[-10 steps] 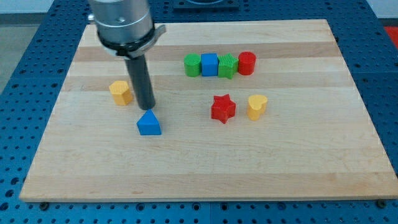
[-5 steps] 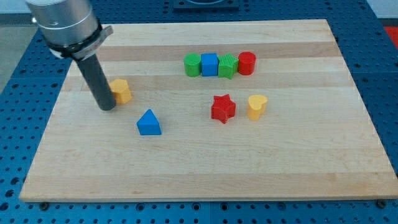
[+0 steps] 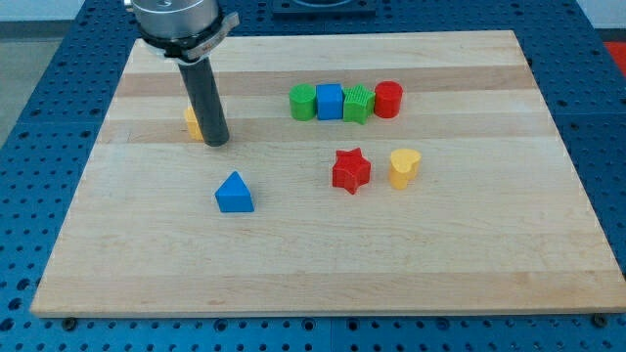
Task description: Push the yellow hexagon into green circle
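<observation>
The yellow hexagon (image 3: 193,123) lies on the wooden board's left part, mostly hidden behind my rod. My tip (image 3: 216,143) rests on the board just to the right of it and slightly in front, touching or nearly touching it. The green circle (image 3: 303,102) stands at the left end of a row near the view's top centre, well to the right of the hexagon.
The row continues with a blue cube (image 3: 330,101), a green ribbed block (image 3: 359,104) and a red cylinder (image 3: 388,99). A blue triangle (image 3: 234,193) lies below my tip. A red star (image 3: 351,170) and a yellow heart-shaped block (image 3: 404,167) sit right of centre.
My rod swung from right of the hexagon to its left, then back to its right. The hexagon has shifted up the view a little and is now mostly hidden.
</observation>
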